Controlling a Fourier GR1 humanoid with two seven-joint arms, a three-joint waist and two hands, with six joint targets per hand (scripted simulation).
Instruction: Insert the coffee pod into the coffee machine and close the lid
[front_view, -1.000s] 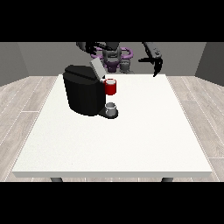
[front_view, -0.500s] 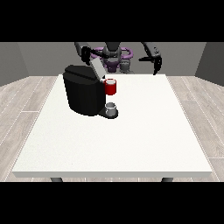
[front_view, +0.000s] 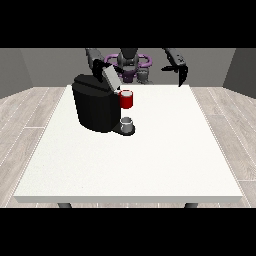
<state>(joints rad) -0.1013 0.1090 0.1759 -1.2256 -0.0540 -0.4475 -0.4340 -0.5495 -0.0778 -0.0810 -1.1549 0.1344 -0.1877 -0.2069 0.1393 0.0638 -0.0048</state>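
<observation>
The hand at the view's left (front_view: 98, 65), grip unclear, sits just behind the boxy black machine (front_view: 95, 104).

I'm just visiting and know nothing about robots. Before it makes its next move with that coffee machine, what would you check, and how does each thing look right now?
1. Coffee machine stands upright on the table: ok.
2. Lid is raised, leaving the top open for loading: ok.
3. Lid shut, as the task finally requires: not ok, it is tilted up.
4. Pod located: cannot tell. A grey thing sits on the machine's base; a red thing at the machine hangs above it.
5. Hand at the view's left is near the lid: ok, though contact cannot be told.
6. Hand at the view's right is over the far table edge, apart from the machine: ok.
</observation>
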